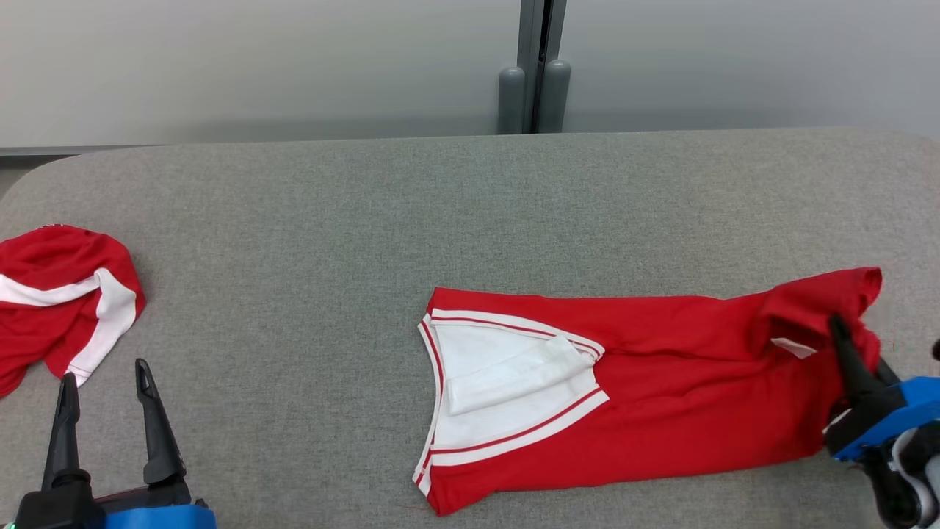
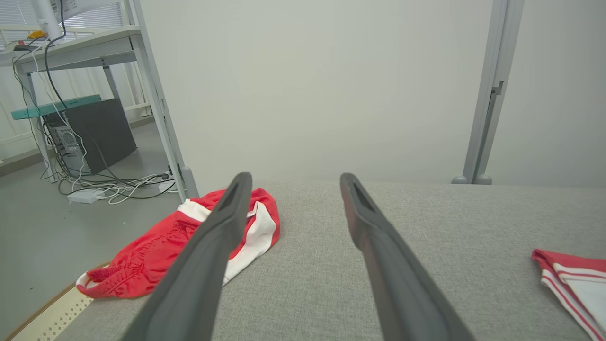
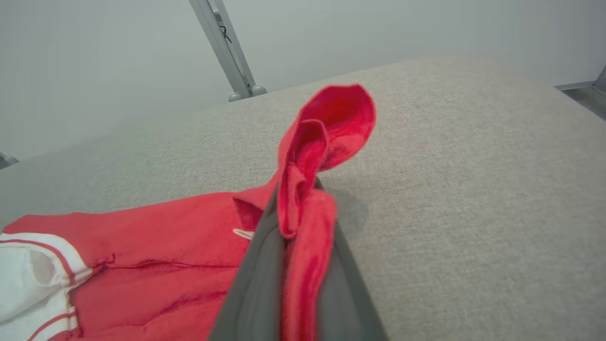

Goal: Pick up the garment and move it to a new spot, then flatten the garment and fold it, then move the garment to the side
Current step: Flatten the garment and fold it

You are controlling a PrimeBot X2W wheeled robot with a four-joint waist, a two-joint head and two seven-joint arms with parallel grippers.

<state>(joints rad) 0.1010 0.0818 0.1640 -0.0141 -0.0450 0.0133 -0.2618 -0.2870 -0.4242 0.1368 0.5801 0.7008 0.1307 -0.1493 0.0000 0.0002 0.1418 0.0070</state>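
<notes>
At the table's (image 1: 440, 206) left edge lay a crumpled red-and-white heap (image 1: 62, 301), partly hanging over that edge in the left wrist view (image 2: 156, 255). Just beside it, at the near-left corner, the left end effector (image 1: 104, 372) hovered with its fingers spread wide and nothing between them (image 2: 294, 180). The garment (image 1: 661, 382), red with white striped trim, lay stretched out from the table's middle toward its right edge, closer to the near edge than the far one. At its right end the right end effector (image 1: 844, 334) was clamped on a bunched fold of red cloth, which stood up above the closed fingers (image 3: 298, 199).

This looked like the start of a fold. To do it well, the gripped end should probably rise only enough to clear the table, then travel left in a low arc over the body, keeping the long edges lined up. The grip held a bunch and not a clean hem, so the corner might land twisted. The free left end effector could pin the trimmed end so that the body does not drag. Letting go should wait until the cloth lies flat.

Counted: two cloth pieces, two end effectors, one table
</notes>
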